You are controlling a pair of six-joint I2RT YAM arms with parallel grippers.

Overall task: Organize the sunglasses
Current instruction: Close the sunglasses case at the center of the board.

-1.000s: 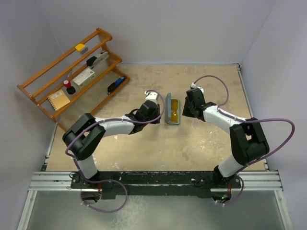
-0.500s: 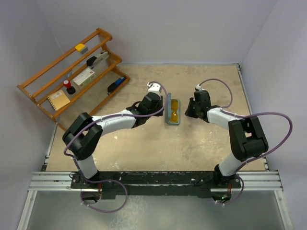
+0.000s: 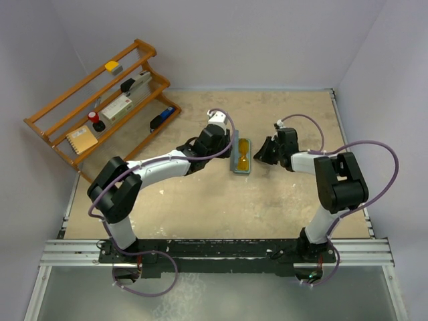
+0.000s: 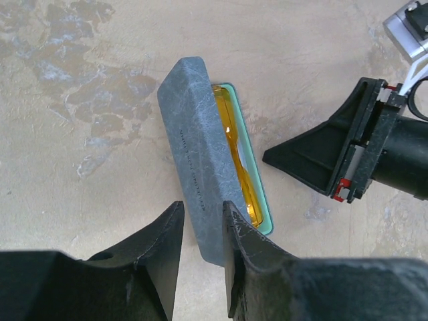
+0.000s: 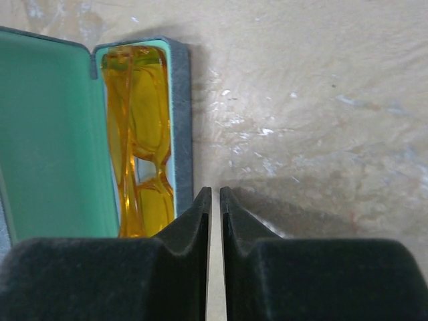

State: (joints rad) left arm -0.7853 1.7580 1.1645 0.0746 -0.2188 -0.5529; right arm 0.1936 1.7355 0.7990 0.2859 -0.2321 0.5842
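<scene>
A grey sunglasses case (image 3: 240, 157) lies open mid-table, its green-lined lid (image 4: 190, 140) standing up on the left side. Amber sunglasses (image 3: 245, 153) lie folded in the base (image 5: 180, 114); they also show in the left wrist view (image 4: 234, 154) and the right wrist view (image 5: 144, 134). My left gripper (image 4: 200, 217) hovers open over the lid's near end, not touching it; from above it (image 3: 226, 148) is just left of the case. My right gripper (image 5: 215, 194) is low beside the case's right wall, shut to a thin slit with nothing in it. It also shows from above (image 3: 261, 157).
A wooden stepped rack (image 3: 100, 107) stands at the back left, holding a notebook (image 3: 83, 140), a stapler (image 3: 136, 84) and small items. White walls close in the table at the back and right.
My left gripper has moved up and right, closer to the case lid. My right gripper has dropped toward the case's right side and its jaws have narrowed.
</scene>
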